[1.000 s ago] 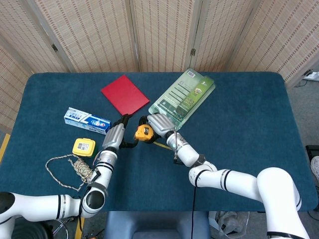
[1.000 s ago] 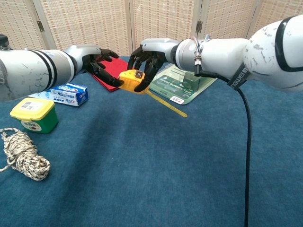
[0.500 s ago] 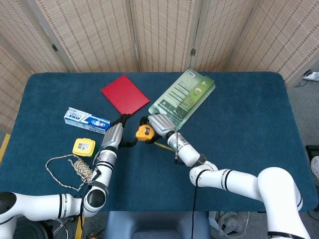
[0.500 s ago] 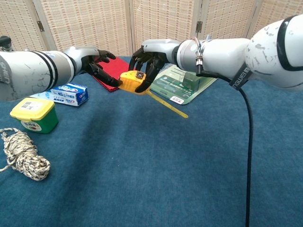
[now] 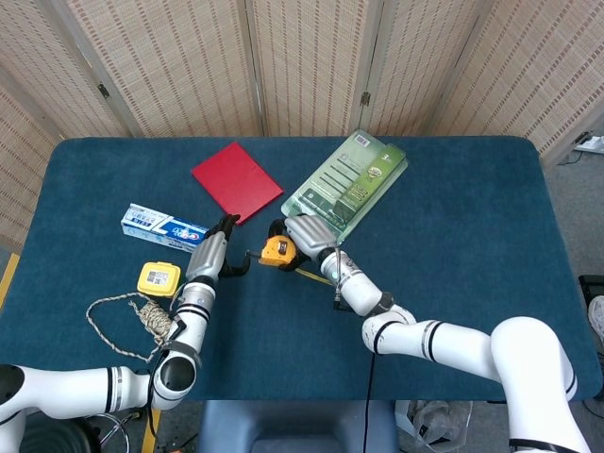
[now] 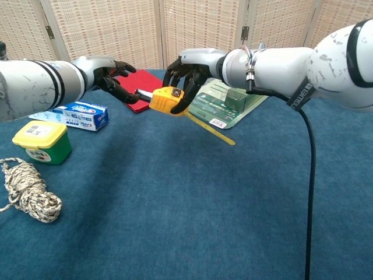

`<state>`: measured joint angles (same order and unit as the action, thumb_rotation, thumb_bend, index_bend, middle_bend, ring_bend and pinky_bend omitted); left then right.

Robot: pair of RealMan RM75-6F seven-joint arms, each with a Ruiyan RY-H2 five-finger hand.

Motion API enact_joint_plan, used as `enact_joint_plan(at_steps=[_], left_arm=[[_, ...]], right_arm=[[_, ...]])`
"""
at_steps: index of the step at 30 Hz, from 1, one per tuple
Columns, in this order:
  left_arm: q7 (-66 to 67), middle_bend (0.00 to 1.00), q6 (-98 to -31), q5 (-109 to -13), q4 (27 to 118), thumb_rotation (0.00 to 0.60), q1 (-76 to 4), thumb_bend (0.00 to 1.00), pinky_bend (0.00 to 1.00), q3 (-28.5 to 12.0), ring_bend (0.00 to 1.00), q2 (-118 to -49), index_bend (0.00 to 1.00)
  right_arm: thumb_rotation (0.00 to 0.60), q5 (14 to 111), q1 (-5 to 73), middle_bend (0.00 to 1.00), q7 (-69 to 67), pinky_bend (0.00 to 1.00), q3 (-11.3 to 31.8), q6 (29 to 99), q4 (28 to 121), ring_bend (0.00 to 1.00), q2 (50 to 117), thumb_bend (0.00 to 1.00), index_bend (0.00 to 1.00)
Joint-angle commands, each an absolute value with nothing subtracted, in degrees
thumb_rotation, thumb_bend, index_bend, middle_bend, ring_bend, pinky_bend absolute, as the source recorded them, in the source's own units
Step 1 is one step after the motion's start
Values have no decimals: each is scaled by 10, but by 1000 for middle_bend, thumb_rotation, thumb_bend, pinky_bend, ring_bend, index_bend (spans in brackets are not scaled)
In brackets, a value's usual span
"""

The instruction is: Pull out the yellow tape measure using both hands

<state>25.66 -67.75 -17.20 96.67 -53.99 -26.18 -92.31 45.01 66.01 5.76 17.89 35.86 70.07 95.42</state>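
The bench [image 5: 472, 283] is covered in dark blue cloth. On it, toward the back, a green blister pack [image 5: 347, 185] is laid flat — its print is too small to be read — and beside it a red booklet [image 5: 236, 178]. A white-and-blue toothpaste box [image 5: 165, 227] is seen near the left edge, its lettering blurred, then a small yellow-lidded box [image 5: 159, 278] with a label that cannot be made out, and a coil of rope [image 5: 142, 319].

The yellow tape measure [image 6: 165, 100] is held above the bench near its middle, gripped by the right hand [image 6: 187, 73], whose fingers are curled over the case. A short length of blade is drawn out leftward to the left hand [image 6: 113, 80], where its tip appears to be at the tip of the thumb, clear of the other fingers. The long axis is thus set left to right — a yellow strap [image 6: 211, 129] trails down to the right from the case.
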Motion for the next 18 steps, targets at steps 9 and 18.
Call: enact_joint_plan(at_steps=[9, 18], left_arm=[[245, 0, -668, -164, 975, 600, -533, 527, 46, -269, 0, -913, 223], [224, 0, -673, -175, 967, 600, -531, 637, 46, -276, 0, -925, 448]], right_arm=[[600, 447, 660, 560, 58, 199, 178, 359, 703, 456, 951, 212, 639], [600, 440, 660, 561, 63, 199, 175, 359, 704, 456, 947, 212, 639]])
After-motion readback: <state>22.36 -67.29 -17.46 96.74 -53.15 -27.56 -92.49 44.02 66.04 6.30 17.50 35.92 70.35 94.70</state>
